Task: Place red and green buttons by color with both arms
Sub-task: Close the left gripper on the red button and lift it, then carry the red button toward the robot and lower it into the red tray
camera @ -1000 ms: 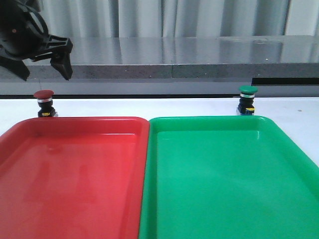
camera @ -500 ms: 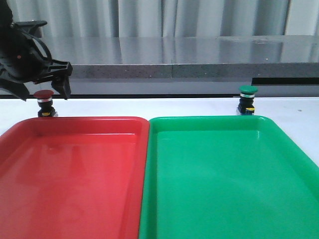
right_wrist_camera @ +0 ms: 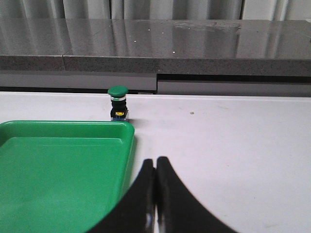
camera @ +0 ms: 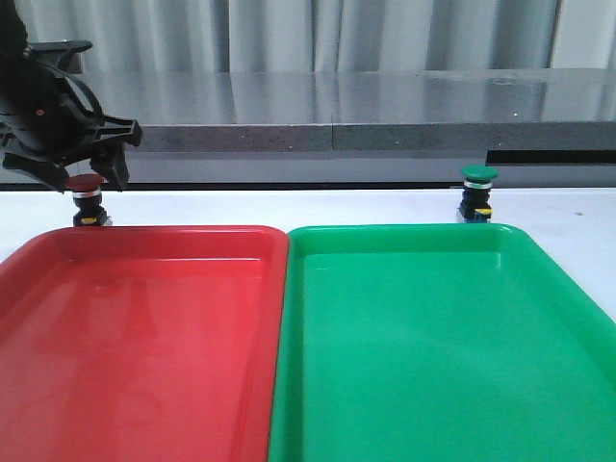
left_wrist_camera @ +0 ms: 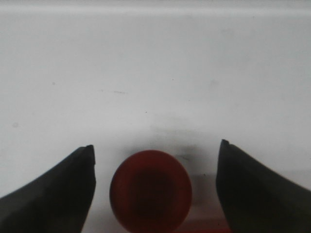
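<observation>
At ten o'clock in the front view, the left pincer point(camera: 85, 178) has dropped a little from about the level of the counter edge to straddle the red button point(camera: 86, 199), which stands on the white surface point(camera: 289, 207) just behind the red tray point(camera: 144, 327). Its fingers are spread on either side of the domed cap and not yet touching it, so I judge the grasp is about to begin and nothing has been sorted.

From the left wrist view, the cap sits between both fingers point(left_wrist_camera: 63, 187) with a gap on each side, which the front view cannot confirm. Only the right wrist view shows the right pincer point(right_wrist_camera: 155, 194): its fingers are pressed together on nothing, well apart from the green button point(right_wrist_camera: 118, 103) at eleven o'clock, behind the green tray point(right_wrist_camera: 58, 170).
</observation>
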Available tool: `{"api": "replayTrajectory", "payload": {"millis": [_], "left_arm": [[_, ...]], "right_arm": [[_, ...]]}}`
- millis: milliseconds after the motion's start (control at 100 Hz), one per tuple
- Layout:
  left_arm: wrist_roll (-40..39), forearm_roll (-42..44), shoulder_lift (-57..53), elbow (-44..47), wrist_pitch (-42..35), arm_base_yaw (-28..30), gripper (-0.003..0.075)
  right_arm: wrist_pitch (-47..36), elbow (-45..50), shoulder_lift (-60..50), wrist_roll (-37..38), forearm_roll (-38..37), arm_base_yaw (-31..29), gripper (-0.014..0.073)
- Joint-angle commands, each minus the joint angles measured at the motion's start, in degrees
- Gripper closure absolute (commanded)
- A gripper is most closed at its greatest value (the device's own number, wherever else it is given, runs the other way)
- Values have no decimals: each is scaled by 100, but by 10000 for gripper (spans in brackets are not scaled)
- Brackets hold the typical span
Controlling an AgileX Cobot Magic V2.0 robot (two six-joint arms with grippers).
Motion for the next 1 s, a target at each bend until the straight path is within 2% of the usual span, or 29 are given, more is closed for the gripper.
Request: {"api": "replayTrajectory", "payload": {"millis": [0,340,610,990], "left_arm": [[-42,-44,-324,-185,-238,16,337],[-42,-44,-351,-185,-212,16,557],[-42,-83,-861,-185,-149,16,566],[-42,-704,-1905,-162,588,-82,566]], "right_arm": [[-511,-96,-107,10,-69,-23,661],[-511,-96,-107,10,-69,-23,661],[-511,-96,-107,10,-69,-23,661],[-511,-96,-107,10,-69,-23,661]]}}
